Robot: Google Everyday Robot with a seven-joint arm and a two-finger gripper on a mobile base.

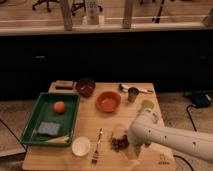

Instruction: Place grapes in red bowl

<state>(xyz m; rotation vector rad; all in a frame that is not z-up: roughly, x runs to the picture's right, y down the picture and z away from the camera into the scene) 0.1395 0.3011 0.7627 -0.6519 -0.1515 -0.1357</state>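
Observation:
The grapes [119, 141], a small dark knobbly bunch, lie on the wooden table near its front edge, right of the fork [97, 146]. The red bowl [108, 101] sits empty at the table's middle, well behind the grapes. My gripper [128, 145] hangs from the white arm [165, 135] that comes in from the right, and it is right at the grapes' right side, partly hiding them.
A green tray [31, 119] on the left holds an orange ball [60, 107] and a blue sponge [48, 128]. A small white bowl [80, 146] is at the front, a dark maroon bowl [85, 86] at the back, a metal cup [133, 93] and a green thing [146, 105] on the right.

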